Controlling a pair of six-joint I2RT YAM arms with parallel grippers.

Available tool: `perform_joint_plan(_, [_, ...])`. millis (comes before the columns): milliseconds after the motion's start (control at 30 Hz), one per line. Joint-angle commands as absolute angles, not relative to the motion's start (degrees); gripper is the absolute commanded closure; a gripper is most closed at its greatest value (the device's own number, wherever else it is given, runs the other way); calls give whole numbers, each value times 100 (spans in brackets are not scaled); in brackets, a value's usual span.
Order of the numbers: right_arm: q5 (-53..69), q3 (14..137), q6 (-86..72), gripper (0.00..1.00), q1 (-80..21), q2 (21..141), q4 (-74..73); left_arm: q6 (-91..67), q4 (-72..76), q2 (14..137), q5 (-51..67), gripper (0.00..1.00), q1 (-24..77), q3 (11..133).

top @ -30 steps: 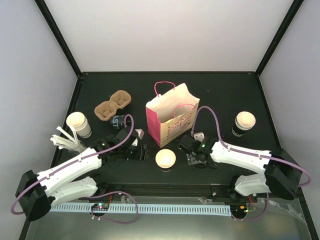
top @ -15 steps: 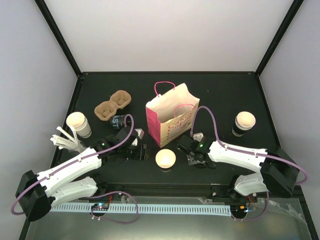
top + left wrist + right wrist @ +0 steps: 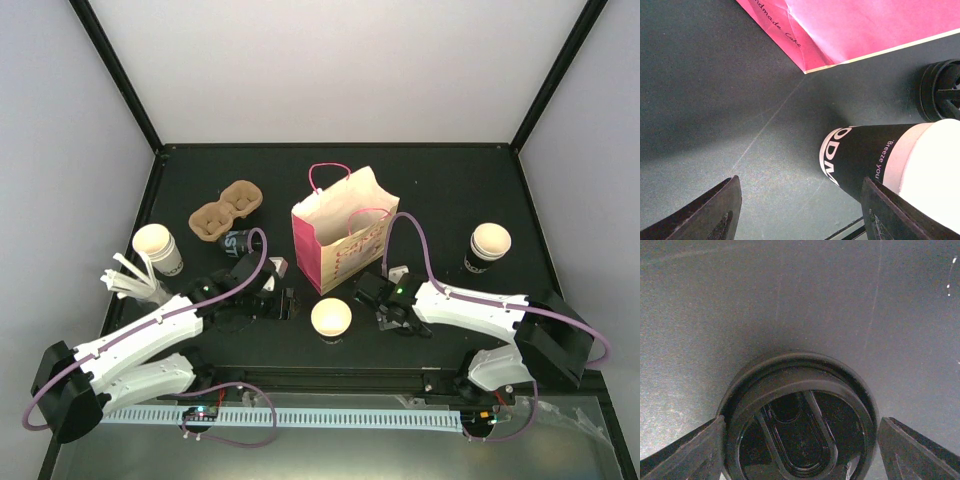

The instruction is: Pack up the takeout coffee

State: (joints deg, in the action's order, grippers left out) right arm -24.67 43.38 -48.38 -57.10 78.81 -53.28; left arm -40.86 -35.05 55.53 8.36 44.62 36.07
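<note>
Three takeout cups with cream-white tops stand on the black table: one at the left (image 3: 157, 247), one at the front middle (image 3: 331, 318), one at the right (image 3: 489, 245). The brown pulp tray (image 3: 226, 210) lies empty at the back left. My left gripper (image 3: 287, 302) is open just left of the middle cup; in the left wrist view that cup (image 3: 875, 157) stands by my right finger, outside the open jaws (image 3: 800, 200). My right gripper (image 3: 386, 310) is open and low over a black cup lid (image 3: 800, 390), which lies between its fingers (image 3: 801, 440).
A pink and white paper bag (image 3: 340, 240) with pink handles stands open mid-table; its pink side (image 3: 865, 25) fills the top of the left wrist view. A black cup (image 3: 236, 243) lies on its side by the tray. White stirrers (image 3: 125, 280) lie at the left edge.
My right gripper has shifted slightly left over the black lid. My left arm has barely moved. The cups, tray and bag stay in place.
</note>
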Motion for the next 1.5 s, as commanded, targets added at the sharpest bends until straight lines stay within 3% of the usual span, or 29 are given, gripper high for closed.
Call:
perform_joint_plan(0, [-2764,4447,-5017,16,-5678,7915,-5443,-3999,-3433,5568,931,32,4423,3656])
perform_joint_plan(800, [-2413,4279,-5089,14,-5612,7871,-5307,-3984,-3444,5602,993,31,4412,3691])
perform_joint_plan(1033, [-2132,4145,-5068,17,-5513,7734,-5130,-3970,-3486,5609,995,31,4404,3731])
perform_joint_plan(1233, [-2071,4190,-5045,28,-5467,7449,-5201,-3955,-3513,5642,1016,31,4404,3781])
perform_joint_plan(1467, [-2313,4586,-5030,29,-5460,6958,-5744,-3946,-3543,5641,1043,31,4403,3823])
